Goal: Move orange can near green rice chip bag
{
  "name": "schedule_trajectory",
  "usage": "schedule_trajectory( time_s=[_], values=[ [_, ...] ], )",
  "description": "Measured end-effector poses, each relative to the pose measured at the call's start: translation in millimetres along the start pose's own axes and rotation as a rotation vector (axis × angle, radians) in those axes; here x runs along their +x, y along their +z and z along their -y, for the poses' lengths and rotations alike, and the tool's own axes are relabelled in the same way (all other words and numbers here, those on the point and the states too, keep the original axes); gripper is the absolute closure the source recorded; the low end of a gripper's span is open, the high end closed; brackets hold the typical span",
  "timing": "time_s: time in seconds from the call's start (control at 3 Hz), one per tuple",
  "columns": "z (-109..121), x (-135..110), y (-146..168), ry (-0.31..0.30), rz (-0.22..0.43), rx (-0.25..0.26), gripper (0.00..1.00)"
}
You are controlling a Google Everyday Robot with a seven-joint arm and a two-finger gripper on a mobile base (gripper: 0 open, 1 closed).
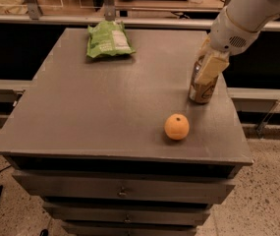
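Observation:
The orange can (201, 90) stands upright on the grey table (105, 107) near its right edge. My gripper (209, 68) comes down from the upper right and sits over the can's top and upper side, hiding its upper half. The green rice chip bag (108, 40) lies flat at the far left-centre of the table, well away from the can.
A round orange fruit (177, 127) lies on the table just in front and left of the can. The table's right edge runs close beside the can. Drawers are below the tabletop, and a rail and shelving stand behind the table.

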State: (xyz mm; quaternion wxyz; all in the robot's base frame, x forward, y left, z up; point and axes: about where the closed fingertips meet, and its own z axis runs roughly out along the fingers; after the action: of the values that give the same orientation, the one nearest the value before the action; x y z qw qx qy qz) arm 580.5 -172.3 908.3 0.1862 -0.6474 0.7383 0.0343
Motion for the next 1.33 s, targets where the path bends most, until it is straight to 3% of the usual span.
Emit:
schedule_trajectory(
  time_s=[0.33, 0.67, 1.0, 1.33],
  values=[
    [25, -9, -14, -0.022, 0.051, 0.039, 1.00],
    [77, -33, -28, -0.083, 0.082, 0.106, 1.00],
    [110, -55, -35, -0.105, 0.124, 0.171, 1.00],
    [135, -73, -35, -0.057, 0.187, 0.252, 1.00]
  ],
)
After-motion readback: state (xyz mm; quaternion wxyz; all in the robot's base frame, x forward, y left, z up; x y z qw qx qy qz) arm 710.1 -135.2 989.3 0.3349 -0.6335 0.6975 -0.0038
